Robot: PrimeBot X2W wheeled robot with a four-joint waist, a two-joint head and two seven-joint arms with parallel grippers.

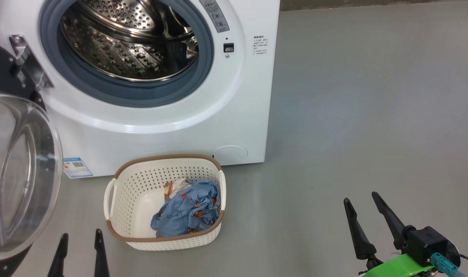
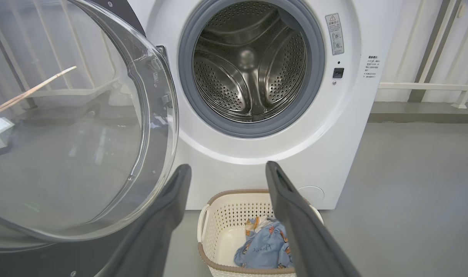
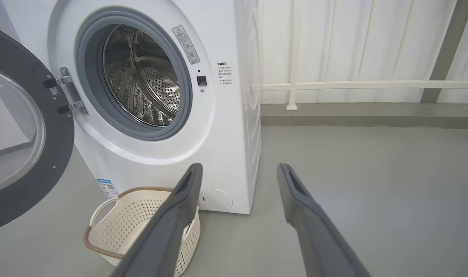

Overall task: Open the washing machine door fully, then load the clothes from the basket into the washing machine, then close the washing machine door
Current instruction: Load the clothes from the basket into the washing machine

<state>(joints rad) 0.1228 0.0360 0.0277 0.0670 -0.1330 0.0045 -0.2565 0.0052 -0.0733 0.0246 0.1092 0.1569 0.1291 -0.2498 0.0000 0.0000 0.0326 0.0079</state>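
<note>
The white washing machine (image 1: 234, 115) (image 2: 353, 127) (image 3: 226, 127) stands with its steel drum (image 1: 130, 42) bare. Its door (image 1: 18, 169) (image 2: 76, 127) (image 3: 22, 130) is swung out wide to the left, glass bowl facing me. On the floor in front sits the cream basket (image 1: 134, 200) (image 2: 222, 231) (image 3: 118, 223), holding light-blue clothes (image 1: 188, 211) (image 2: 263, 250) with orange prints. My left gripper (image 1: 81, 236) (image 2: 226, 169) hangs open just left of the basket, nothing between its fingers. Off to the right, my right gripper (image 1: 360, 198) (image 3: 239, 167) is open over bare floor.
Grey floor (image 1: 372, 115) stretches wide to the right of the machine. A white railing (image 3: 372, 84) and pale wall run behind it. The open door stands close to my left arm.
</note>
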